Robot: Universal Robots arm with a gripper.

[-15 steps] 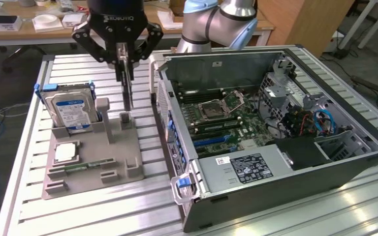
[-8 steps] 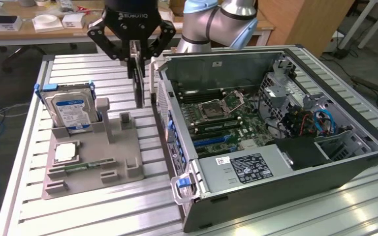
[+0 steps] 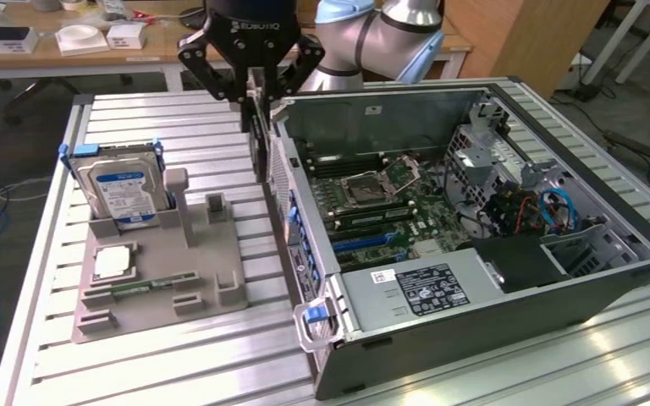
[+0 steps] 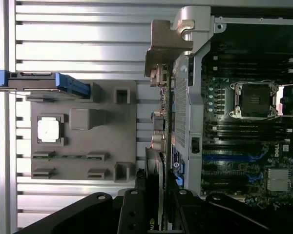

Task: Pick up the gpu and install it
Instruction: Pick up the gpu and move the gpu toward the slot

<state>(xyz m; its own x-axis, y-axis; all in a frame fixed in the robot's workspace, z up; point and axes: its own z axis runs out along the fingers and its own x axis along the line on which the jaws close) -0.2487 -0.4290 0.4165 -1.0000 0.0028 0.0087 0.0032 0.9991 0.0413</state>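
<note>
My gripper (image 3: 253, 100) hangs above the table, shut on the gpu (image 3: 261, 144), a thin dark card held upright on its edge. The card hangs just outside the open computer case (image 3: 596, 279), against its wall on the exterior view's left. In the wrist view the gripper (image 4: 156, 207) clamps the gpu (image 4: 154, 168) edge-on, and its silver end bracket (image 4: 167, 48) sticks out at the far end beside the case wall. The motherboard (image 3: 399, 203) with its blue slots (image 3: 361, 241) lies inside the case, apart from the card.
A grey fixture block (image 3: 150, 288) on the exterior view's left holds an upright hard drive (image 3: 122, 190), a square processor (image 3: 114, 262) and a narrow memory stick (image 3: 139, 288). The slatted aluminium table (image 3: 179, 364) carries everything. A desk with boxes (image 3: 82, 38) stands behind.
</note>
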